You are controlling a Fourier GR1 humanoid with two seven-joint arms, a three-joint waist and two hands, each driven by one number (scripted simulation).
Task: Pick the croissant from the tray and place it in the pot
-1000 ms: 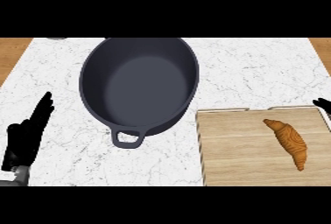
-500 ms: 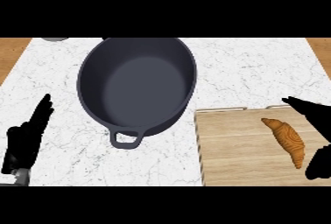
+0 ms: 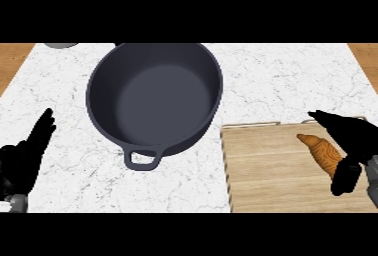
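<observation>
The right hand arches over the croissant, fingers still straight beyond its far side without clearly gripping it yet, on the wooden tray. Well to its left sits the dark pot. The left hand rests open, fingers straight.

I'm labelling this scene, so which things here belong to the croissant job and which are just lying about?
Belong to the job:
croissant
wooden tray
pot
right hand, at the croissant

Lying about:
grey object at the counter's far left edge
left hand, resting at the left
</observation>
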